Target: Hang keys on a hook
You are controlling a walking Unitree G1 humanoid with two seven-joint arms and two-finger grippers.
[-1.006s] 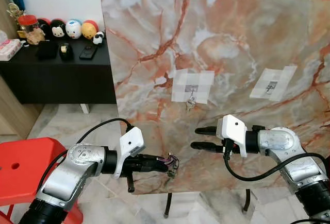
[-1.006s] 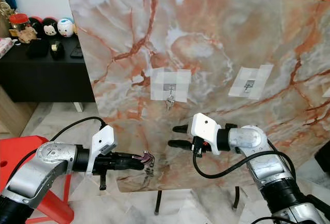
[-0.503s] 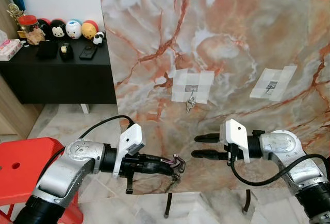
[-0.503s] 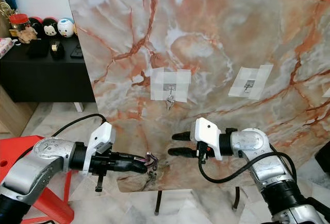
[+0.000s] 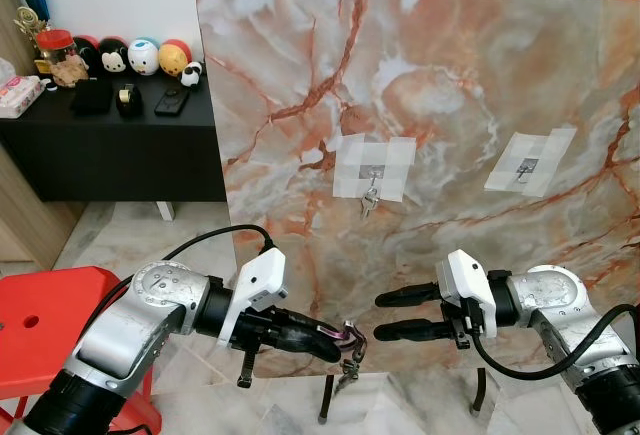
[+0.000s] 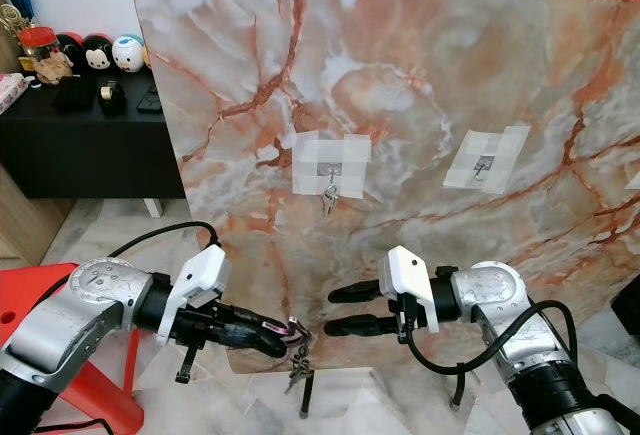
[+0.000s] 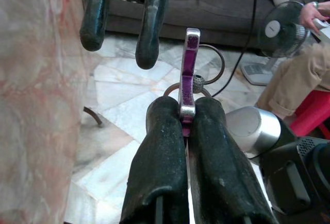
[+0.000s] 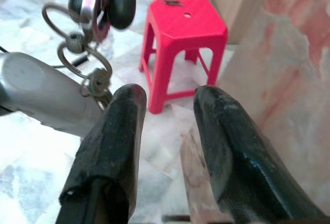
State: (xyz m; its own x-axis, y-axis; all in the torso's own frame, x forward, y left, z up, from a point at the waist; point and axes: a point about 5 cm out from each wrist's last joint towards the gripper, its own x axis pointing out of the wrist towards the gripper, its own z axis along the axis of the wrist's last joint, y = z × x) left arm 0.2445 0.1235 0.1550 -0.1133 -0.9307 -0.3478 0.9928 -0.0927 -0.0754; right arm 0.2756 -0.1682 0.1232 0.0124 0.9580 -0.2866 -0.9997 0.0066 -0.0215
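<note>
My left gripper [image 5: 342,341] is shut on a purple carabiner [image 7: 187,62], low in front of the upright marble board [image 5: 400,75]. Its key rings and keys [image 6: 297,363] dangle below the fingertips. My right gripper [image 5: 381,316] stands open just to the right of it, fingers pointing at the keys, a short gap away. In the right wrist view the keys [image 8: 86,72] hang close before the open fingers [image 8: 124,110]. Two taped hooks sit higher on the board: the left hook [image 5: 372,169] carries a small key [image 5: 368,201], the right hook [image 5: 527,166] is bare.
A red stool [image 5: 40,325] stands at my lower left. A black cabinet [image 5: 120,145] with round figurines lines the back left wall. The board rests on thin black legs [image 5: 325,400]. A seated person [image 7: 296,74] and a fan [image 7: 277,28] are behind.
My left gripper has carried the keys to the right, toward the right gripper. The right gripper has moved at about the same height, staying open.
</note>
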